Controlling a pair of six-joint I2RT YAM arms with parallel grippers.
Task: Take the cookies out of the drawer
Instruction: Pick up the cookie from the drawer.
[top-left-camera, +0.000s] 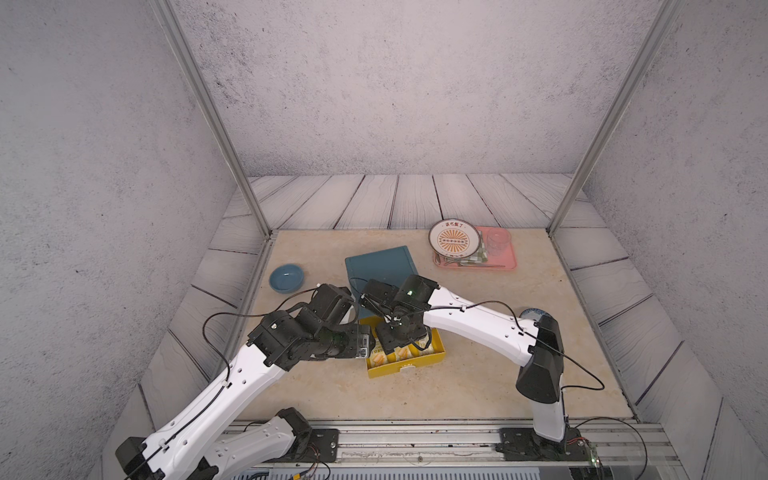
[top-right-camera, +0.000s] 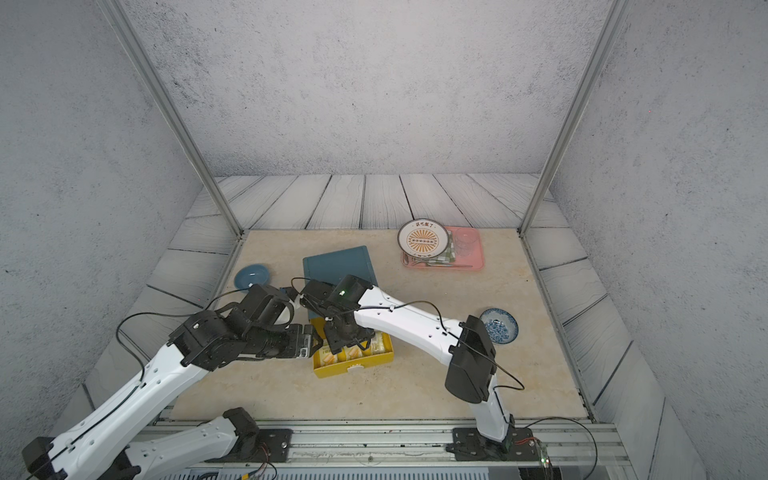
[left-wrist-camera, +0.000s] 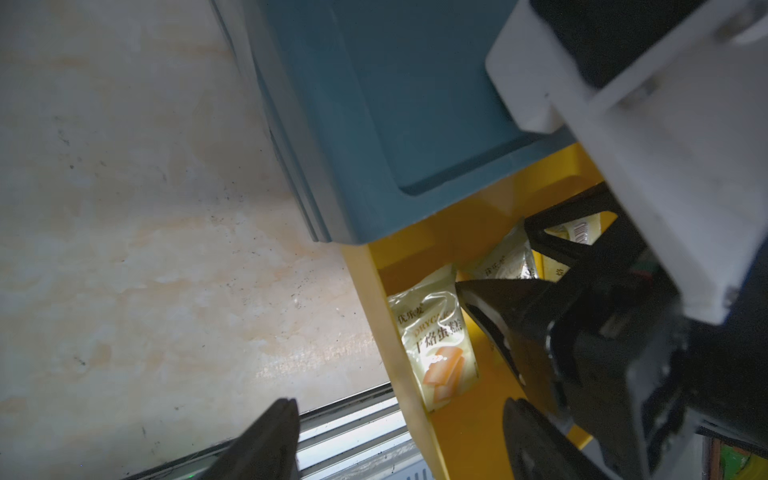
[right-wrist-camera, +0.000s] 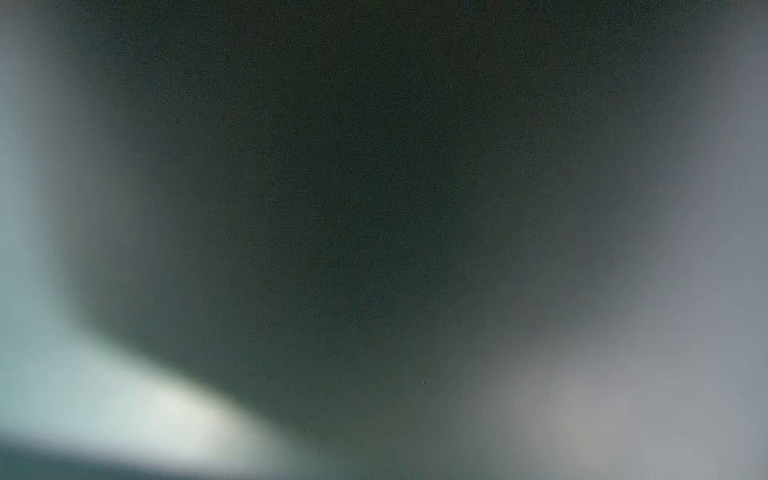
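Observation:
The yellow drawer (top-left-camera: 405, 368) (top-right-camera: 353, 368) is pulled out from a teal cabinet (top-left-camera: 380, 264). Pale yellow cookies (top-left-camera: 380, 356) (top-right-camera: 328, 357) lie in a row inside it. My left gripper (left-wrist-camera: 401, 415) is open at the drawer's left side and straddles its side wall (left-wrist-camera: 374, 299), close to the nearest cookie packet (left-wrist-camera: 440, 345). My right gripper (left-wrist-camera: 492, 255) reaches down into the drawer. Its black fingers (left-wrist-camera: 498, 316) stand apart over the packets, with one packet (left-wrist-camera: 509, 262) between them. In both top views the right wrist hides these fingers. The right wrist view is only a dark blur.
A blue bowl (top-left-camera: 286, 277) sits left of the cabinet. At the back right a pink tray (top-left-camera: 509, 257) holds a patterned plate (top-left-camera: 454, 239), a glass (top-left-camera: 498, 241) and cutlery. A blue-patterned bowl (top-right-camera: 498, 326) lies behind the right arm. A metal rail runs along the table's front edge.

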